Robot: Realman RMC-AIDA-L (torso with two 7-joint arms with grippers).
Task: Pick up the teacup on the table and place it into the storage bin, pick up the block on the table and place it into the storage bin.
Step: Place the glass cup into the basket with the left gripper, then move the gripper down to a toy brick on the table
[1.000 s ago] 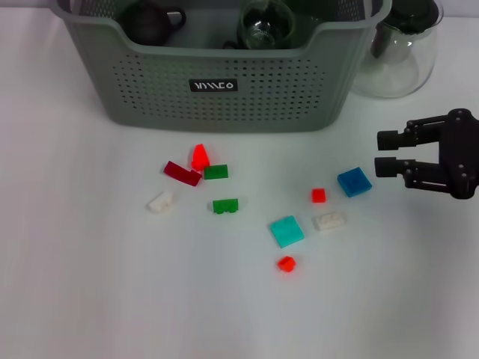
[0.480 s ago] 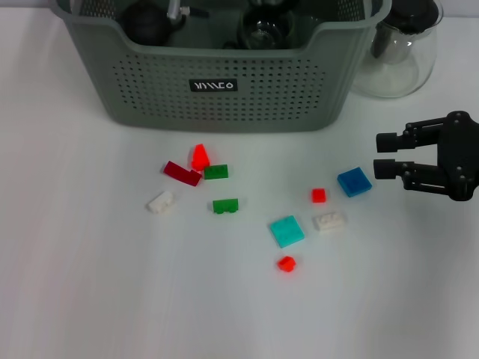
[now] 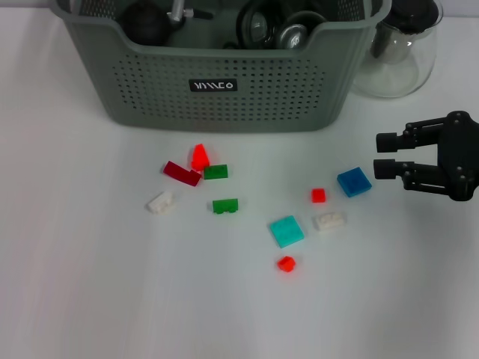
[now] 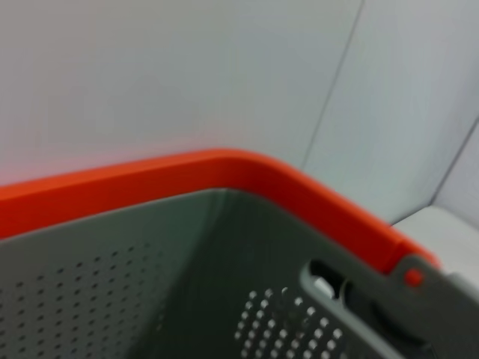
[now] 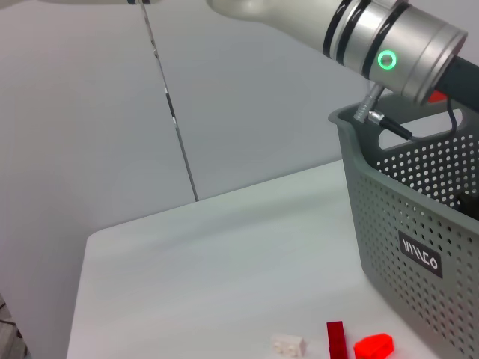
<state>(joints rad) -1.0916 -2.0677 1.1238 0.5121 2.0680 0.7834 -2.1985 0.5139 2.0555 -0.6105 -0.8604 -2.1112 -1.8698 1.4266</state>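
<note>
1. While the right gripper (image 3: 384, 153) hangs unmoved near the right edge of the table (image 3: 75, 284), the one real change is at the far edge. The left arm (image 3: 278, 28) has come into the storage bin (image 3: 150, 90). Glassware still shows in there, shifted a little from where a clear glass vessel showed a second ago.
2. You can confirm this from the right wrist view, where the left arm (image 5: 374, 45) reaches down over the rim of the storage bin (image 5: 404, 217).
3. Whether the left arm's gripper holds anything I cannot tell, as it is hidden down inside the storage bin.
4. No teacup stands on the table. I judge it to be in the storage bin under that arm, so the teacup half looks about done (or is at the point of release).
5. The right gripper's jaws stand well apart and empty, pointing at the blue block (image 3: 354, 182) just beside them.
6. None of the blocks has shifted. The teal block (image 3: 287, 230) and the small red, green and white pieces lie scattered mid-table in front of the storage bin.
7. For you, that leaves the block as the work remaining, and the blue block is the likeliest pick.
</note>
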